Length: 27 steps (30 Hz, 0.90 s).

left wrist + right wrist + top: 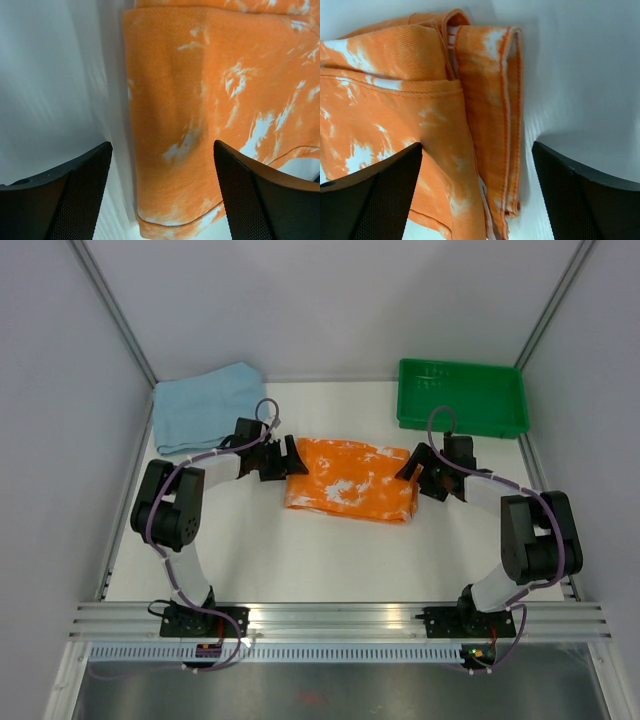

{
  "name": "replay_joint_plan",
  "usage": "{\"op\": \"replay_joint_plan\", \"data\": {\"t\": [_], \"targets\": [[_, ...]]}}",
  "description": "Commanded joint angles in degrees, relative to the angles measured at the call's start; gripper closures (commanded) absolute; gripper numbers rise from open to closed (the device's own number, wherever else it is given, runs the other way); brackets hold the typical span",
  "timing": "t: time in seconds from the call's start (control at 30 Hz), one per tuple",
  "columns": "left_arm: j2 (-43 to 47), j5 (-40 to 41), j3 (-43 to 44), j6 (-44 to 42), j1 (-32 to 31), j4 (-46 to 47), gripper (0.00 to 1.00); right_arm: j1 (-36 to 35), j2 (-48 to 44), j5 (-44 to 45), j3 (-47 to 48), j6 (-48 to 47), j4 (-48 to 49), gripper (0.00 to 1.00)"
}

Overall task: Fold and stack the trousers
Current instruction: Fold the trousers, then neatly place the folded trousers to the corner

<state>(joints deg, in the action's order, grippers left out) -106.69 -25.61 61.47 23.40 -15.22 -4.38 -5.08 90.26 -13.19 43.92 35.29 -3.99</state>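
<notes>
The trousers (350,480) lie folded into a thick, roughly rectangular bundle at the middle of the white table (300,560). They are thin woven orange fabric with white tie-dye blotches, and stitched hems and layered edges show at the right end. The left gripper (288,458) hangs at the bundle's left edge, the right gripper (412,464) at its right edge. Both stand wide open, their black textured fingers (75,190) clamping nothing.

Orange, white-blotched trousers (350,480), folded into a flat rectangular bundle mid-table, layered hems at right end
</notes>
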Motion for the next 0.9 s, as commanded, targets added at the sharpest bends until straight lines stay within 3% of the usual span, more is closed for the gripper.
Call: {"op": "replay_joint_plan", "data": {"t": [0.0,0.17,0.27,0.33,0.37,0.43,0.47,0.5,0.7,0.87], "targets": [[-1.3,-0.2,-0.3,1.8,0.1,4.0,0.13,-0.5,4.8,-4.5,0.4,0.4,7.1,0.03],[-4.0,-2.8,0.1,4.8,0.1,8.1,0.19,-2.5,9.8,-3.1,2.9,-0.6,5.3,0.10],[-4.7,-3.8,0.0,5.5,0.1,8.9,0.26,-2.9,11.0,-1.9,3.4,-0.8,4.2,0.21],[-5.1,-4.5,0.0,5.7,0.1,8.6,0.36,-3.1,11.3,-3.1,3.5,-1.2,4.2,0.44],[-5.2,-4.5,-0.1,5.6,0.1,8.6,0.51,-3.1,11.3,-3.4,3.5,-1.3,2.3,0.78],[-5.3,-4.0,-0.2,5.6,0.1,8.0,0.71,-3.4,11.4,-3.2,4.0,-1.7,1.4,0.99],[-4.8,-3.7,0.0,5.5,0.2,7.6,0.89,-3.7,11.8,-3.5,4.3,-2.3,0.2,1.00],[-4.4,-2.6,0.5,5.1,0.3,6.3,0.97,-4.0,12.0,-3.9,4.9,-2.7,-0.3,1.00],[0.7,1.3,6.4,3.0,4.5,0.3,0.98,-9.9,11.6,-3.4,16.4,-4.0,-3.7,1.00],[6.1,3.2,14.0,1.2,11.3,-3.5,0.98,-14.0,19.3,-5.6,37.1,-2.3,-4.4,1.00]]}}
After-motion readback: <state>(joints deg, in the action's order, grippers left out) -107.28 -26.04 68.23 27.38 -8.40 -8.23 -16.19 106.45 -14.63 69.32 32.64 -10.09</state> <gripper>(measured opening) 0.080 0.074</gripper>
